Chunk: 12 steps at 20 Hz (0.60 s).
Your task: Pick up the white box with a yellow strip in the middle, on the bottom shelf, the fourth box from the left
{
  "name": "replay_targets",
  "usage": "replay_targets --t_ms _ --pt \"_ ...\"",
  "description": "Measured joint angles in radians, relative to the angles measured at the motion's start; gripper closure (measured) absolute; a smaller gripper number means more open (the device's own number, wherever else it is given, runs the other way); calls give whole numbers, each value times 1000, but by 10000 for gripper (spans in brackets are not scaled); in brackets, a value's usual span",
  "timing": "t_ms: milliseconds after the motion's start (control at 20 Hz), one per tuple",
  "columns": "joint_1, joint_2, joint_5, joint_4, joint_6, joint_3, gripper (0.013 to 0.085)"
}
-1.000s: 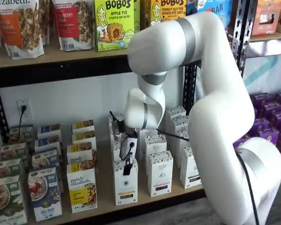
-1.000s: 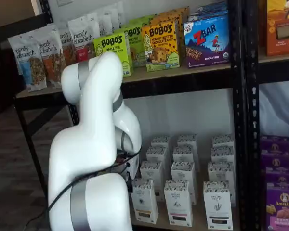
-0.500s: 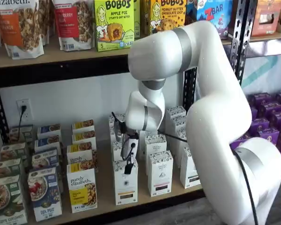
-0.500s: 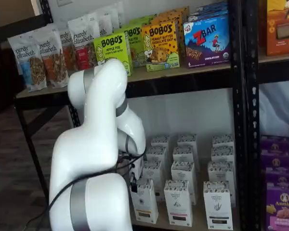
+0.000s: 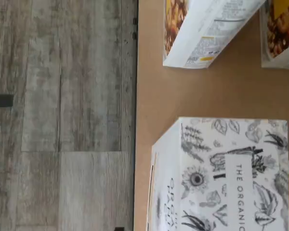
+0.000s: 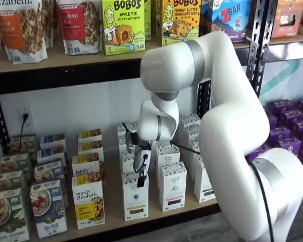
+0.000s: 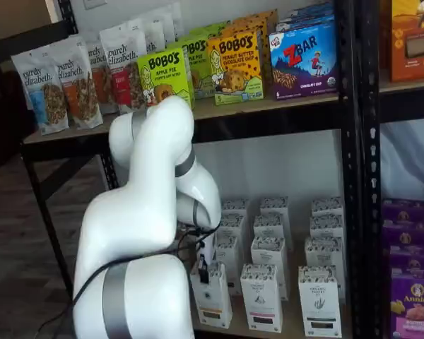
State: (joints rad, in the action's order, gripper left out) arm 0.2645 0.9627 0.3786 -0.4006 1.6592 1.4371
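Note:
The white box (image 6: 135, 199) with a yellow-orange strip stands at the front of the bottom shelf (image 6: 113, 204), and it shows in both shelf views (image 7: 213, 296). My gripper (image 6: 140, 179) hangs just over its top front edge, with the black fingers seen side-on, so no gap can be judged. It also shows in a shelf view (image 7: 203, 272). The wrist view shows the box's dark-patterned top (image 5: 231, 173) close below, on the tan board (image 5: 197, 91) beside the black front rail (image 5: 136, 96).
"purely elizabeth" boxes (image 6: 88, 201) stand to the left of the white box. Same-shaped cartons stand to its right and behind. The upper shelf (image 6: 55, 60) holds Bobo's boxes. Purple boxes (image 6: 288, 136) fill the right rack. Grey floor (image 5: 62, 120) lies beyond the rail.
The arm's upper links have swung to the right and closer to the shelves. The gripper has shifted slightly right over the front white box.

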Motion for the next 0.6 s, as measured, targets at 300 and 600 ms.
replay_targets --t_ms 300,600 --pt "-8 47 53 79 -67 72 130" --pt "-6 88 98 185 -165 133 130"
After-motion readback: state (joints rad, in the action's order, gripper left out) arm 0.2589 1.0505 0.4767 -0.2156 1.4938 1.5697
